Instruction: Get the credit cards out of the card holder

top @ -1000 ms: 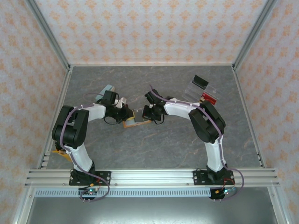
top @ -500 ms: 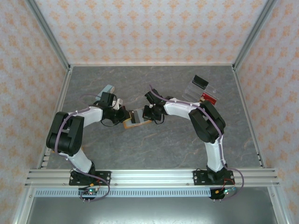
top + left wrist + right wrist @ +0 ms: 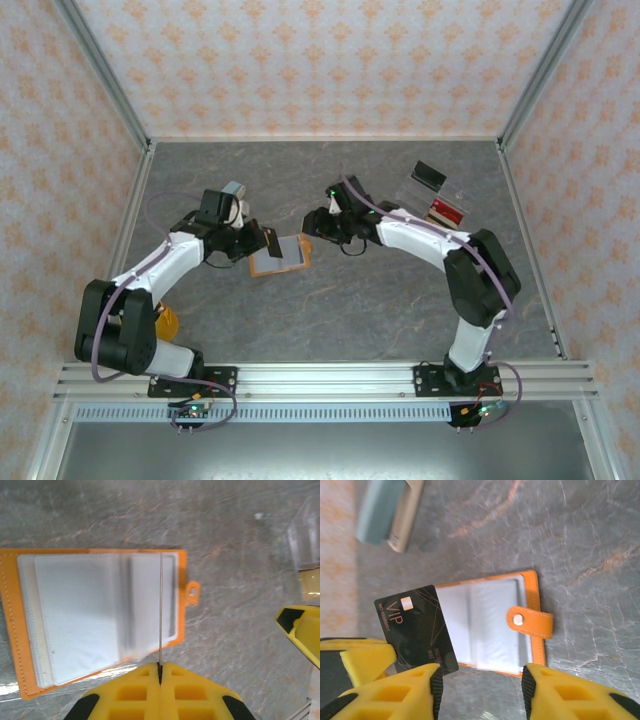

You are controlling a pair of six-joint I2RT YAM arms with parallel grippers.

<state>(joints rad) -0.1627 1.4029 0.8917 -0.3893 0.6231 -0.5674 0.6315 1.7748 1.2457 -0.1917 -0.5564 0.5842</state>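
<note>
Your left pincer (image 3: 160, 668) is clamped tight on a credit card (image 3: 160, 610). From the left wrist you get that card edge-on, a thin line rising out of the closed yellow fingers (image 3: 125, 692) and crossing one page of the card holder (image 3: 75, 625). The holder lies open and flat on the grey table (image 3: 350, 310), orange rim all round, greyish see-through pockets facing up. Its little snap tab (image 3: 192, 591) sticks out from one short edge.

Over to the right wrist: the held card shows a dark face with "VIP" printed on it. It sits tilted and overlaps one end of the open holder. Whether its far edge touches a pocket, you can't tell from here. Your right pincer (image 3: 480, 676) is spread wide with nothing between its fingers, hanging just beside the holder on the snap-tab side.

From above, the holder sits a little left of the table's middle, between the two pincers, with the left one right at its edge. A pale-blue box (image 3: 229, 194) lies just behind the left wrist. Well off to the far right is a clear tray (image 3: 458, 190), with a red card (image 3: 447, 210) at its near end and a black block (image 3: 430, 175) at its far end.
</note>
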